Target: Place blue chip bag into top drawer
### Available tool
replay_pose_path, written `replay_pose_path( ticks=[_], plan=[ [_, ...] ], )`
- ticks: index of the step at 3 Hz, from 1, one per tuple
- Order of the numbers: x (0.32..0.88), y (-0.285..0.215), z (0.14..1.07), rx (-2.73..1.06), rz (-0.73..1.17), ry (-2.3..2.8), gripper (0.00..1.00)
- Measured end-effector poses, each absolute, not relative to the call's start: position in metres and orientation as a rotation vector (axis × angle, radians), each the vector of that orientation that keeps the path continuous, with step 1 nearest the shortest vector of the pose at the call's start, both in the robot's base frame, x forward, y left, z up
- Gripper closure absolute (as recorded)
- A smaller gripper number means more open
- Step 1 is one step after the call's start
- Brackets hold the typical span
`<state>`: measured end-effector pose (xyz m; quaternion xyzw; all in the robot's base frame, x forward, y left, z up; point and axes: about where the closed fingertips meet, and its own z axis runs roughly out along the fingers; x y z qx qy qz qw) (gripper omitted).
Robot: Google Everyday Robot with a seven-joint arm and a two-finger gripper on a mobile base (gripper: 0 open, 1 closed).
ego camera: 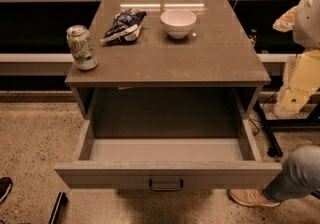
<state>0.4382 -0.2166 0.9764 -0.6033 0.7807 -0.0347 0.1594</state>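
Observation:
The blue chip bag [122, 26] lies crumpled on the cabinet top [200, 63], at the back left, between a soda can and a bowl. The top drawer [167, 174] is pulled wide open toward me; its inside looks empty and its dark handle [166, 185] sits at the centre of the front panel. My arm with the gripper [299, 80] hangs at the right edge of the view, beside the cabinet, well right of the bag and above the drawer's level. It holds nothing that I can see.
A green-and-silver soda can [82, 48] stands at the top's left front corner. A white bowl [178, 22] sits right of the bag. A person's leg and shoe [280, 183] are by the drawer's right front corner. A dark shoe [4, 188] is at bottom left.

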Motion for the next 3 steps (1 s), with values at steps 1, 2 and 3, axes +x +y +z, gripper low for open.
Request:
replay_pose_path(
  ticks=[1,2,3],
  plan=[
    [0.438,-0.217,0.976,-1.724,-0.100,2.231,0.00],
    [0.464,-0.211,0.981,-1.816,-0.188,2.097,0.00],
    [0.513,-0.213,0.983,-1.904,-0.341,1.863,0.00]
  ],
)
